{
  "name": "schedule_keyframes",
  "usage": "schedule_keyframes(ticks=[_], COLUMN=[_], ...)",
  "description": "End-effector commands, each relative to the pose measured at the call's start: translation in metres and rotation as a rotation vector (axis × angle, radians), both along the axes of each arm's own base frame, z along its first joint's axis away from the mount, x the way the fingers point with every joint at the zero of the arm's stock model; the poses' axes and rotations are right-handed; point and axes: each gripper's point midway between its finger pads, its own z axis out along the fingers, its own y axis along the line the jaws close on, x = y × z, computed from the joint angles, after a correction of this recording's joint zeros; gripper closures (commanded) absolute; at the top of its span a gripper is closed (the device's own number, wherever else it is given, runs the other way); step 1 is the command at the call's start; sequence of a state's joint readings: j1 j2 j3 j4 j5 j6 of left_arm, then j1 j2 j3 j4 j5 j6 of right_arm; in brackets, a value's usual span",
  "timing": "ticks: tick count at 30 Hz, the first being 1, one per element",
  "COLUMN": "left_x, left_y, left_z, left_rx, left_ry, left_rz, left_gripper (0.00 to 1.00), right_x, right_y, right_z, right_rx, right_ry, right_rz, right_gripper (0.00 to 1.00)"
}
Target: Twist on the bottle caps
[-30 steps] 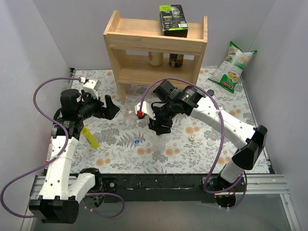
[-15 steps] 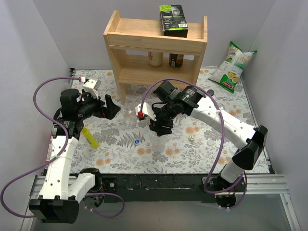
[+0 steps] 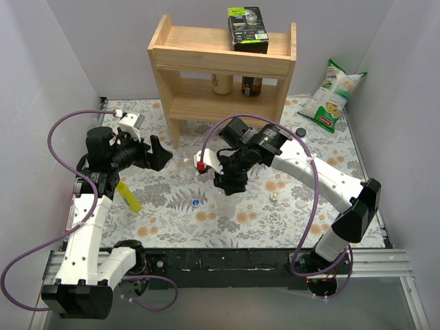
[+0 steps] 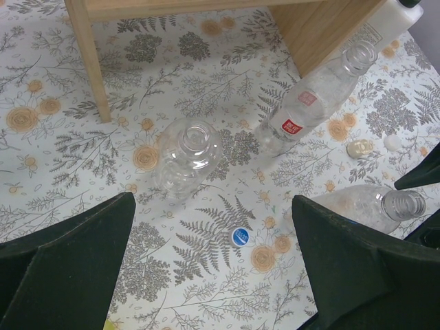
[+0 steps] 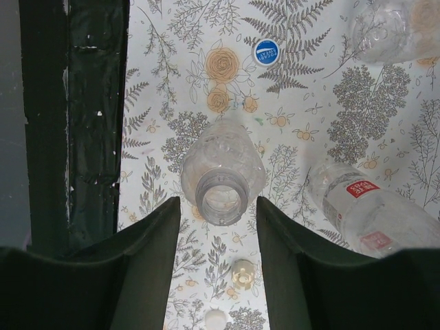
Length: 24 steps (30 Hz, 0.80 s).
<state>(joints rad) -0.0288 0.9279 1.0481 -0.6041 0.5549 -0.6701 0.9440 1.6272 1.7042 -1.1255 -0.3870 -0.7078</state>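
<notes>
Clear bottles stand on the flowered table. One upright bottle (image 5: 221,180) with an open neck sits between the fingertips of my open right gripper (image 5: 218,206), which hangs over it (image 3: 230,182). A second bottle (image 4: 187,150) stands upright. A third bottle (image 4: 313,103), with a red label, stands upright too. My left gripper (image 4: 213,254) is open and empty above a blue cap (image 4: 240,236), which also shows in the top view (image 3: 196,203). A pale cap (image 5: 242,273) and a white cap (image 5: 215,317) lie near the right gripper.
A wooden shelf (image 3: 223,69) stands at the back with two jars inside and a black box on top. A chips bag (image 3: 333,96) leans at the back right. An opaque white bottle (image 4: 399,17) stands by the shelf. A yellow strip (image 3: 129,196) is on the table beside the left arm.
My right gripper has come down a little over the upright bottle, which now shows less in the top view. The left arm has not moved.
</notes>
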Motion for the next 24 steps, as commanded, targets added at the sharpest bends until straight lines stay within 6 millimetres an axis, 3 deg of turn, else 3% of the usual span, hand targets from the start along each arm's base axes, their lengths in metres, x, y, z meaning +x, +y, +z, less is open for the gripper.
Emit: schedule_keyframes(ticks=[1, 13, 19, 22, 24], left_x=[0.0, -0.001, -0.009, -0.025, -0.055], left_y=[-0.002, 0.002, -0.011, -0.027, -0.048], left_z=[0.006, 0.001, -0.01, -0.015, -0.014], left_rx=[-0.008, 0.026, 0.006, -0.013, -0.09], left_ry=[-0.026, -0.031, -0.007, -0.041, -0.085], left_rz=[-0.015, -0.015, -0.109, -0.26, -0.427], left_gripper=[0.02, 0.02, 0.02, 0.02, 0.02], right_x=[-0.001, -0.002, -0.003, -0.006, -0.009], right_y=[0.006, 0.013, 0.014, 0.013, 0.014], right_z=[0.004, -0.005, -0.005, 0.014, 0.037], right_rx=[0.028, 0.022, 0.019, 0.043, 0.092], right_ry=[-0.007, 0.013, 0.012, 0.005, -0.007], right_rz=[0.012, 0.021, 0.023, 0.032, 0.035], right_gripper=[0.45, 0.49, 0.74, 0.84, 0.87])
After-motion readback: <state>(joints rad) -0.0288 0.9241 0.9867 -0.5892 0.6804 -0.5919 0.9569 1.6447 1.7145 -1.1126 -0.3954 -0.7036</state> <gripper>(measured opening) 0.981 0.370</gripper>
